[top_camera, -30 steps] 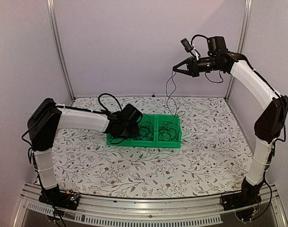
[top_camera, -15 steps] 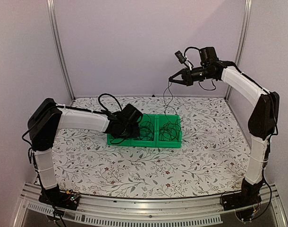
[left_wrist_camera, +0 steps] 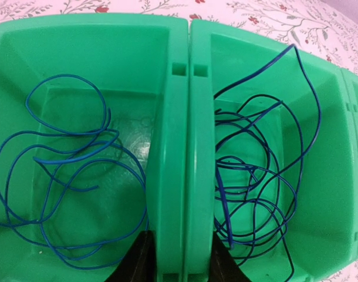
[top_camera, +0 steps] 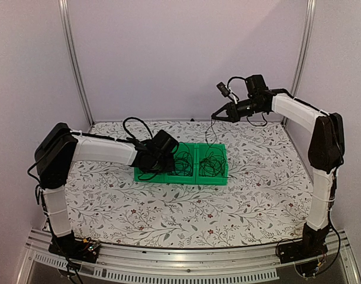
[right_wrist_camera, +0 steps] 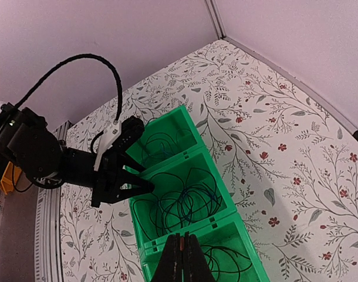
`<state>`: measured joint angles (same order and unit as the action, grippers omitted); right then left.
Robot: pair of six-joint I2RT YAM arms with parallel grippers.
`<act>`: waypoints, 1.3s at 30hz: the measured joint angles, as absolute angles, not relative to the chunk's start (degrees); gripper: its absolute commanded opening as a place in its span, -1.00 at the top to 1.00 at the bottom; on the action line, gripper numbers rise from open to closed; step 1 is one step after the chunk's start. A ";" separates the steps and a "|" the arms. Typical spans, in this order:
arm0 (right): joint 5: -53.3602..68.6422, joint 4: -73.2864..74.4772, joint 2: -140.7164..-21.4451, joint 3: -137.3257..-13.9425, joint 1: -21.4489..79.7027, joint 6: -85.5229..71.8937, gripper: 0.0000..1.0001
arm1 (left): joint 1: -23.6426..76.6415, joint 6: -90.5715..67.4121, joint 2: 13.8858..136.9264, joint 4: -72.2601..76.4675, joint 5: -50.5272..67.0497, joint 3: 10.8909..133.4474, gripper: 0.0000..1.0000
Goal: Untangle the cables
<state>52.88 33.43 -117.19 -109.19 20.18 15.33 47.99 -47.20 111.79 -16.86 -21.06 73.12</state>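
On the floral bench (top_camera: 257,177), three green bins (top_camera: 210,179) are shared by the cables (right_wrist_camera: 179,202), partly sorted, a tangle being judged left in the middle bin; one bin wall is clamped by the left fingers (left_wrist_camera: 138,261), one black cable (top_camera: 210,133) pinched aloft by the right fingers (right_wrist_camera: 174,258).

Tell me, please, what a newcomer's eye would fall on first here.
The green bins at the table's centre stand out, cables coiled inside. The right arm's fingers, raised above them, pinch a thin black cable trailing to a bin, while the left arm's fingers clamp a dividing wall.
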 measured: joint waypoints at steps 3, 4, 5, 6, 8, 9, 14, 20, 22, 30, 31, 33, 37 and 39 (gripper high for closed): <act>52.14 33.45 -117.38 -105.12 19.84 16.64 1.00 | 47.99 -47.40 111.79 -16.51 -21.06 72.86 0.42; 51.72 33.47 -117.45 -103.92 19.79 17.12 1.00 | 47.99 -47.44 111.79 -16.36 -21.06 72.79 0.42; 51.22 33.47 -117.49 -102.74 19.73 17.72 1.00 | 47.99 -47.48 111.77 -16.21 -21.06 72.71 0.42; 50.89 33.54 -117.49 -101.86 19.68 18.17 1.00 | 47.99 -47.51 111.77 -16.10 -21.06 72.69 0.42; 49.76 33.69 -117.49 -100.36 19.64 19.44 1.00 | 47.99 -47.59 111.77 -15.94 -21.06 72.62 0.42; 49.17 33.78 -117.49 -99.68 19.62 20.16 1.00 | 47.99 -47.64 111.77 -15.88 -21.06 72.60 0.42; 45.41 34.61 -117.49 -96.97 19.59 23.59 1.00 | 47.99 -47.68 111.77 -15.68 -21.04 72.53 0.41; 40.71 37.60 -117.91 -95.90 19.94 28.56 1.00 | 47.99 -47.86 111.77 -15.62 -21.02 72.49 0.36; 39.62 38.61 -118.65 -95.90 20.21 30.09 1.00 | 47.97 -48.23 111.77 -15.57 -20.75 72.49 0.32; 36.77 40.75 -120.86 -94.63 21.23 32.64 1.00 | 48.12 -47.94 111.61 -17.30 -18.17 71.40 0.10; 36.47 40.93 -120.95 -94.63 21.34 32.69 0.96 | 48.14 -47.86 111.33 -17.54 -18.20 71.40 0.07; 36.12 40.97 -120.99 -94.63 21.47 32.69 0.86 | 48.18 -47.46 110.52 -17.89 -18.35 71.40 0.02; 35.44 42.61 -121.05 -95.55 21.74 32.84 0.57 | 48.49 -47.09 107.37 -18.74 -18.94 71.40 -0.04; 34.70 44.56 -121.05 -96.68 21.76 33.01 0.37 | 48.73 -46.87 105.19 -18.92 -19.40 71.40 -0.07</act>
